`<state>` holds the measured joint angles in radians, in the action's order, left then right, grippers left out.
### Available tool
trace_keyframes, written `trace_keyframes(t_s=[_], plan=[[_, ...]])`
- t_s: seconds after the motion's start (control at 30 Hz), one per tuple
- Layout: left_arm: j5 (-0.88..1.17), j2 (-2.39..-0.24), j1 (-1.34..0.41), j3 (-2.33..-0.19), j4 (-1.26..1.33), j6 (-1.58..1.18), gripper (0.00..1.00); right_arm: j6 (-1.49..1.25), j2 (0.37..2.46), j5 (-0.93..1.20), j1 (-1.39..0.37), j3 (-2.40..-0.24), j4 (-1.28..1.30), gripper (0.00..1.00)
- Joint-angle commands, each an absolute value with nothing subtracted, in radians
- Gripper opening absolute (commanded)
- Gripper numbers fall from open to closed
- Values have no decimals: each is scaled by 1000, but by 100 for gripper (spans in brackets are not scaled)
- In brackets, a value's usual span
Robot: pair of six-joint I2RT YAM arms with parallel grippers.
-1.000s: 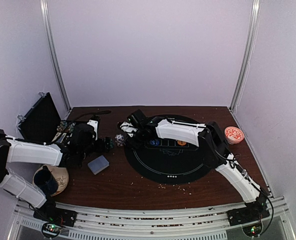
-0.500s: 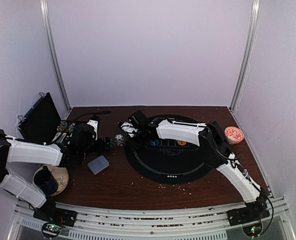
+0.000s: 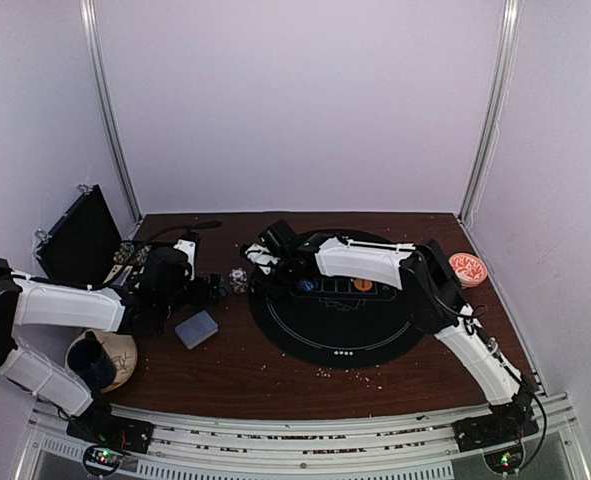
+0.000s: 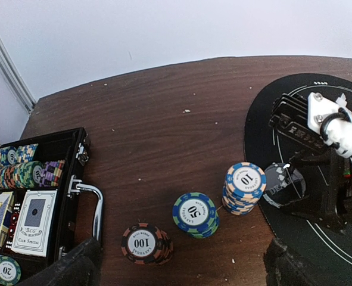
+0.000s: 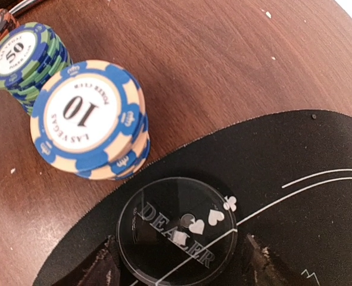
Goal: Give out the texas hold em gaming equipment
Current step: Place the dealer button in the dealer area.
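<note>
Three poker chip stacks stand on the wood in a row: a dark "100" stack point(image 4: 141, 243), a blue-green "50" stack point(image 4: 195, 212) and a blue-and-cream "10" stack point(image 5: 87, 118). My left gripper point(image 4: 181, 268) hangs wide open above them, holding nothing. A clear "DEALER" disc point(image 5: 177, 235) lies flat on the left edge of the black mat point(image 5: 295, 179). My right gripper point(image 5: 181, 268) is low over it, open, one finger on each side of the disc. A blue disc point(image 3: 307, 285) and an orange disc point(image 3: 362, 285) lie on the mat. A grey-blue card deck point(image 3: 196, 329) lies near the left arm.
An open black case point(image 4: 74, 179) with more chips and cards point(image 4: 33, 221) sits at the left, its metal handle point(image 4: 95, 205) towards the stacks. A red-and-white bowl point(image 3: 467, 268) stands at the right. A tan dish with a dark cup point(image 3: 100, 360) sits at the near left.
The right gripper's jaws have spread a little wider around the dealer disc and the arm has shifted slightly right. The left arm has not moved.
</note>
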<state>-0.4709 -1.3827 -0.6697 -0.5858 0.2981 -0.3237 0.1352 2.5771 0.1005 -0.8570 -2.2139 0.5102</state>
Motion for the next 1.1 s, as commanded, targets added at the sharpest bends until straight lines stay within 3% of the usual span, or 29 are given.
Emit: trace_keyframes(t_s=[0.0, 0.17, 0.33, 0.73, 1.07], plan=[[-479, -1396, -674, -617, 342, -311, 98, 156, 2603, 96, -853, -2233, 644, 75], [-479, -1392, -675, -617, 339, -310, 98, 159, 2511, 83, -839, -2214, 696, 86], [-472, -1385, -674, -616, 338, -312, 98, 137, 2288, 98, -770, -2030, 698, 90], [-448, -1388, -674, -618, 338, -324, 98, 25, 1860, 80, -372, -1405, 510, 88], [-439, -1377, -675, -617, 337, -327, 98, 2, 1779, 53, -237, -1201, 454, 85]])
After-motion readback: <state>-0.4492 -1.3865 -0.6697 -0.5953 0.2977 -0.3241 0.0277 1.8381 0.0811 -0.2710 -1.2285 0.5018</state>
